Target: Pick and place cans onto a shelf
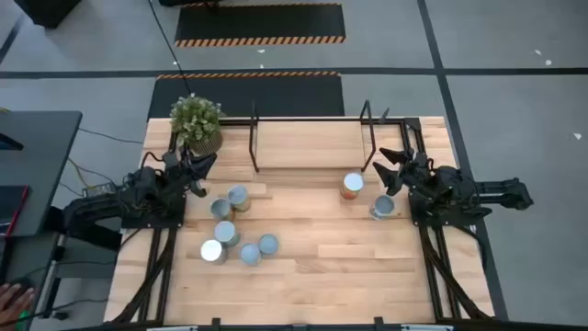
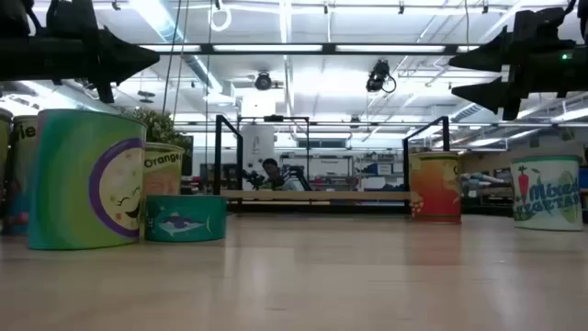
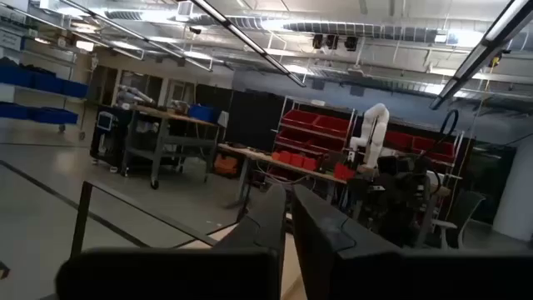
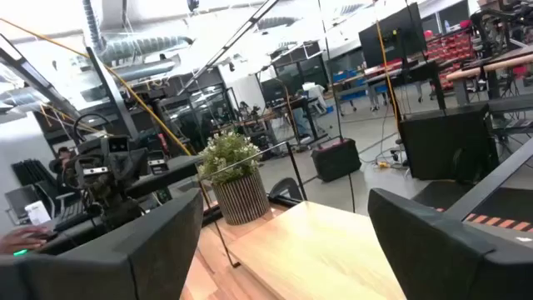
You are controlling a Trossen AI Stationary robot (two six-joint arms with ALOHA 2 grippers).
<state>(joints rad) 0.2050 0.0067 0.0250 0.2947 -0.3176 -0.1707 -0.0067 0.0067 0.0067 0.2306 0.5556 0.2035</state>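
Your left pincer hangs closed and empty above the worktop; your right pincer gapes wide, empty. Eight cans stand on the worktop, the shelf bare.

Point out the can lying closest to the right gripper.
The silver-topped can just below the right gripper, by the right arm. The orange can stands farther left; the other six cluster near the left arm.

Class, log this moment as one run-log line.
left gripper: shut, empty | right gripper: open, empty | cans: on table | shelf: empty
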